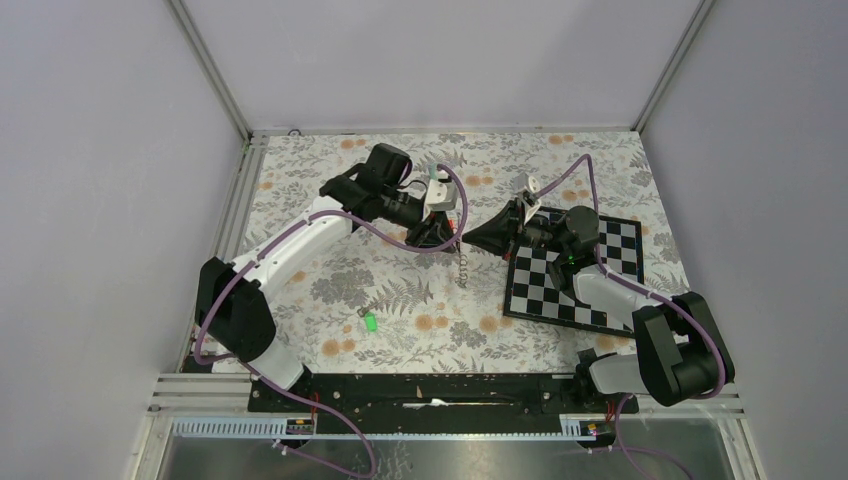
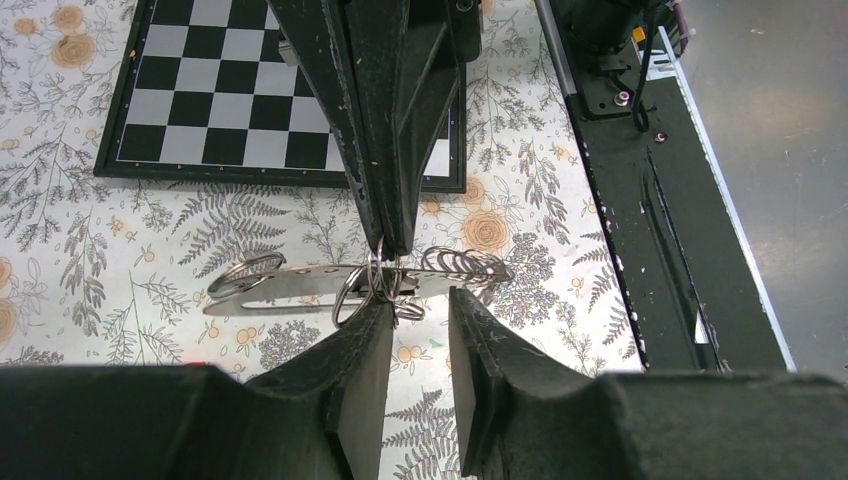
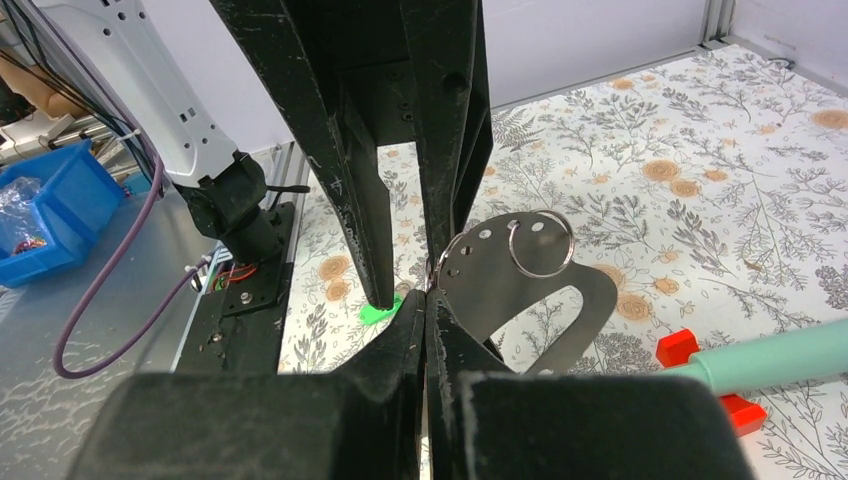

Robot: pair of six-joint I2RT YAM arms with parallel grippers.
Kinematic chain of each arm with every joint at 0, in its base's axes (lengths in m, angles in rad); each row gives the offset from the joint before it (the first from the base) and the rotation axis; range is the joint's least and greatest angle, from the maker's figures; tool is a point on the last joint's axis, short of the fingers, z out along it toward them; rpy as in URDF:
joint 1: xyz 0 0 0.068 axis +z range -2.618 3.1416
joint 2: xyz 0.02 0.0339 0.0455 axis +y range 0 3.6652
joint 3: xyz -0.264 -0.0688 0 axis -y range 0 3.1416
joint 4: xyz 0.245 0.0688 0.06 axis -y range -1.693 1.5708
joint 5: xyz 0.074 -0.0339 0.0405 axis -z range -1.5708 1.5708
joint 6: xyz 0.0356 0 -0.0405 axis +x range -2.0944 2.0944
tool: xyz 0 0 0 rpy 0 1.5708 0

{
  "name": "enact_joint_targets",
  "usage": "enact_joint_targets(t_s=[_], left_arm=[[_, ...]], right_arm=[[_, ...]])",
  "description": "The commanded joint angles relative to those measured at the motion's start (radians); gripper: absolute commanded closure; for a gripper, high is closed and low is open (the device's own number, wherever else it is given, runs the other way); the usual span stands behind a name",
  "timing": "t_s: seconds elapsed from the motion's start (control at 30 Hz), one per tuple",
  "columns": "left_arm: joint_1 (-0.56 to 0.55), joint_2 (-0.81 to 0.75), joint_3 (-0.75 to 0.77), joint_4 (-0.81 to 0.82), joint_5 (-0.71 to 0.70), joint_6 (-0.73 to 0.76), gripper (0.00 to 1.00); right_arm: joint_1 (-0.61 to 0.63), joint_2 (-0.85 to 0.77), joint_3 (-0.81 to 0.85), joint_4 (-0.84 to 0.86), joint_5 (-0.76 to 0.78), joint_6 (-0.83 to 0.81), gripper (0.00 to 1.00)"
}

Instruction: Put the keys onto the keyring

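Above the table [image 1: 400, 300], the right hand [image 3: 428, 295] pinches the keyring [image 3: 480, 275], left hand [image 2: 420, 310] spread beside it; blue bin [image 3: 70, 215] holds small clutter.

Qty seen: arms x2, left arm [image 1: 290, 250] and right arm [image 1: 620, 295]; chessboard [image 1: 530, 290] x1; keyring [image 3: 480, 265] x1; green-head key [image 1: 370, 322] x1; teal stick [image 3: 780, 355] w/ red base x1; blue bin [image 3: 50, 205] x1.

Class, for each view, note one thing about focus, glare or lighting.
Top view: even light, green key tiny. Left wrist view: left fingers dark and blurred, keyring glints. Right wrist view: right fingers blurred, keyring sharp.
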Motion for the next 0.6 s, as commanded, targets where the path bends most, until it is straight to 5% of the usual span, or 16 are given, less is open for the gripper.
enact_joint_targets(t_s=[0.0,0.57], left_arm=[[0.009,-0.051,0.034,0.054,0.035,0.028,0.69],[0.013,-0.046,0.004,0.071,0.083,0.035,0.68]], right_arm=[[0.006,0.002,0.034,0.0,-0.006,-0.021,1.0],[0.006,0.007,0.039,-0.009,-0.012,-0.025,1.0]])
